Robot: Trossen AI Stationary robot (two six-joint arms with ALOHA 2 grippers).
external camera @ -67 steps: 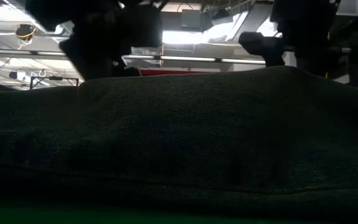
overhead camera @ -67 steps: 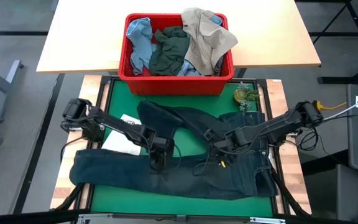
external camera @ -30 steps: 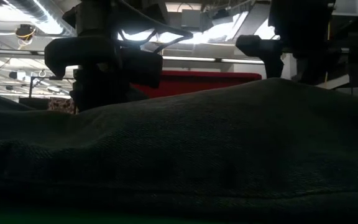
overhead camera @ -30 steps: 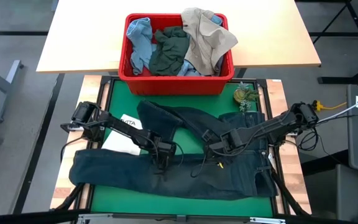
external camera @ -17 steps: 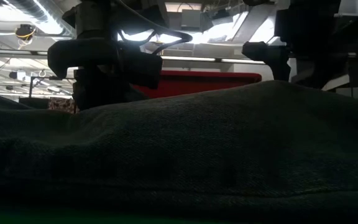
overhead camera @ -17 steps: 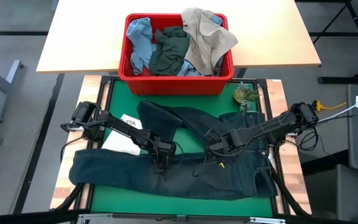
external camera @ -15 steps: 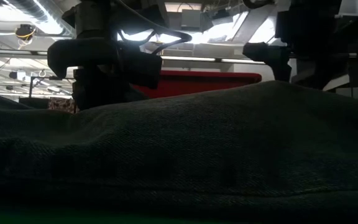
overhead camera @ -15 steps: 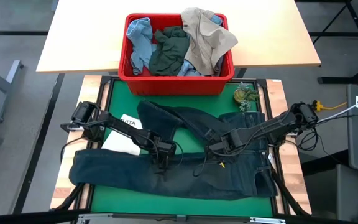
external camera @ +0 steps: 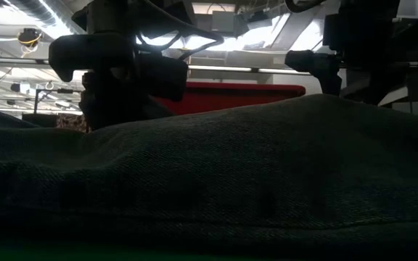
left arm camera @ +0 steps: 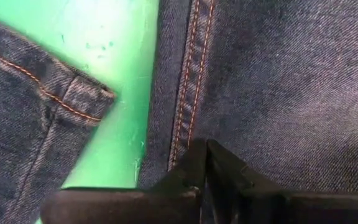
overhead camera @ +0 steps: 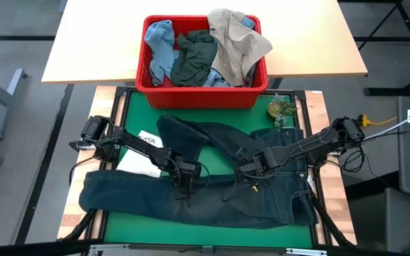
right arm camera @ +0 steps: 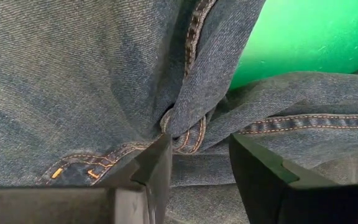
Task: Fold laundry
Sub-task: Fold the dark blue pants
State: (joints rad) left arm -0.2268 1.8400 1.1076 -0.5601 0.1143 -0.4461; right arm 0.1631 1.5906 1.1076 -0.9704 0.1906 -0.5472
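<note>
Dark navy jeans (overhead camera: 191, 203) lie spread on the green mat (overhead camera: 137, 114). One leg runs along the near edge and the other slants toward the far left. My left gripper (overhead camera: 184, 188) stands shut at the far edge of the near leg, about mid-length. My right gripper (overhead camera: 246, 171) is open over a bunch of denim where the two legs meet. Light blue (overhead camera: 159, 43), dark green (overhead camera: 194, 57) and beige (overhead camera: 237, 39) garments are piled in the red bin (overhead camera: 141, 80). My left gripper (left arm camera: 205, 149) points down at the near leg, its shut fingertips beside the orange-stitched seam (left arm camera: 185, 118) at the leg's edge. The fingers hide how much cloth lies between them. The leg rests flat on the mat. My right gripper (right arm camera: 197, 158) holds nothing, its two fingers wide apart above the folds of denim at the crotch (right arm camera: 188, 134). It comes from above, slanting from the table's right. The cloth is bunched below the fingers, and the jeans lie on the mat.
A white tote bag (overhead camera: 142, 153) lies partly under the left arm at the mat's left. A small green object (overhead camera: 282, 109) sits at the mat's far right corner. The red bin stands just beyond the far edge. In the low view the jeans (external camera: 231, 181) fill the foreground.
</note>
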